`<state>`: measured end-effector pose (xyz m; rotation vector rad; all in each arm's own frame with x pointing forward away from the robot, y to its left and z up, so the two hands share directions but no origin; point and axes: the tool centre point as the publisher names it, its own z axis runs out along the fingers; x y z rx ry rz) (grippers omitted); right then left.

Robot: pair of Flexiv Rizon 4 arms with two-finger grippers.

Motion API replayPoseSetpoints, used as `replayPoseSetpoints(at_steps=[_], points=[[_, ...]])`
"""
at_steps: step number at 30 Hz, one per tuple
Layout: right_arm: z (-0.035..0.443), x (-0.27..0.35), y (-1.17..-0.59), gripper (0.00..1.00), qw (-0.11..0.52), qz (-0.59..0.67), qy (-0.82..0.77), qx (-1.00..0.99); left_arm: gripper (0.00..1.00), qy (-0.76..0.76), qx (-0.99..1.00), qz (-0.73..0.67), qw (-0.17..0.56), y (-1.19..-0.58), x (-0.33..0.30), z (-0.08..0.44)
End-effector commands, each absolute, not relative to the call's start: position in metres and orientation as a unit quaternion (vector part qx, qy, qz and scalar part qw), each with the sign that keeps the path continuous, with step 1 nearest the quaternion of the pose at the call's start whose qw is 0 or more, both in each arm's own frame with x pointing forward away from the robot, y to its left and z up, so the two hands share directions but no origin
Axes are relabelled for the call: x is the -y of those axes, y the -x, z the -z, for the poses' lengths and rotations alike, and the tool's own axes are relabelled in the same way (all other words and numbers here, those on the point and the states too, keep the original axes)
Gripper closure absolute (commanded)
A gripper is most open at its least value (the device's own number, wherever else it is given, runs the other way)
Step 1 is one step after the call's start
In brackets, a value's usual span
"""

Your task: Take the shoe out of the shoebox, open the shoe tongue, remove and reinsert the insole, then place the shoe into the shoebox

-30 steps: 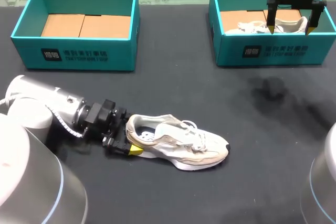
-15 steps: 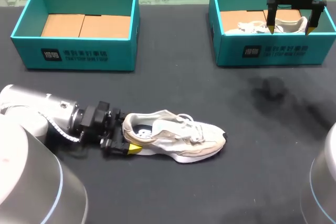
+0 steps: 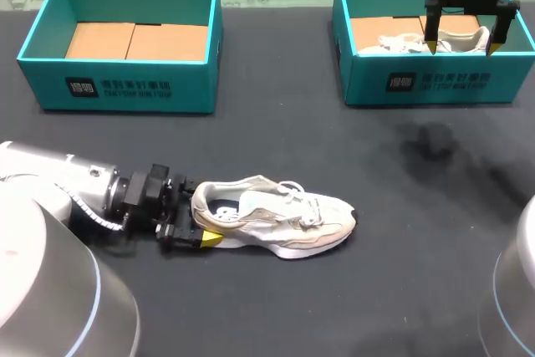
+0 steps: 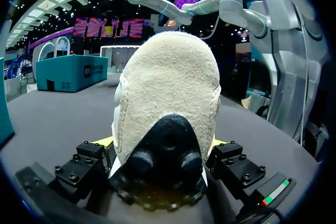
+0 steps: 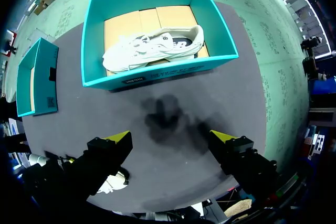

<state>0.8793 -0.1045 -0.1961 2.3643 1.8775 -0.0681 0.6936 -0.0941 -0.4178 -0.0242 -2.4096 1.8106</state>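
A white and beige shoe lies on its sole on the dark table, toe pointing right. My left gripper is at its heel, and the heel fills the gap between the two wide-set fingers, so the gripper is shut on it. One yellow fingertip shows at the near side of the heel; the other is hidden behind the shoe. My right gripper hangs open and empty high above the table just in front of the right shoebox. In the right wrist view that gripper looks straight down on bare table, with the box ahead of it.
A second white shoe lies inside the right shoebox. The left shoebox stands at the back left, holding only a brown cardboard floor. Bare table stretches between the boxes and the shoe.
My left gripper has drawn back to the left and the shoe has come with it, its toe swinging slightly toward the back. The right arm has stayed still.
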Motion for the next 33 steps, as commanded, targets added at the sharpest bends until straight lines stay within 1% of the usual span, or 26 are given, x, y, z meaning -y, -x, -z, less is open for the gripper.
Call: replayPoseSetpoints(at_steps=[1,12,15,22,33], points=[[0.197,0.105,-0.879,0.0,0.061,0.022,-0.782,-0.62,1.0,0.008,0.799,-0.599,0.063,-0.692,0.093,0.418],[0.197,0.105,-0.879,0.0,0.061,0.022,-0.782,-0.62,1.0,0.008,0.799,-0.599,0.063,-0.692,0.093,0.418],[0.194,0.076,-0.864,0.0,0.054,0.033,-0.79,-0.609,1.0,0.008,0.799,-0.599,0.063,-0.692,0.093,0.418],[0.188,0.017,-0.821,0.0,0.062,0.04,-0.798,-0.598,1.0,0.008,0.799,-0.599,0.063,-0.692,0.093,0.418],[0.185,-0.073,-0.771,0.0,0.071,0.03,-0.795,-0.602,1.0,0.008,0.799,-0.599,0.063,-0.692,0.093,0.418]])
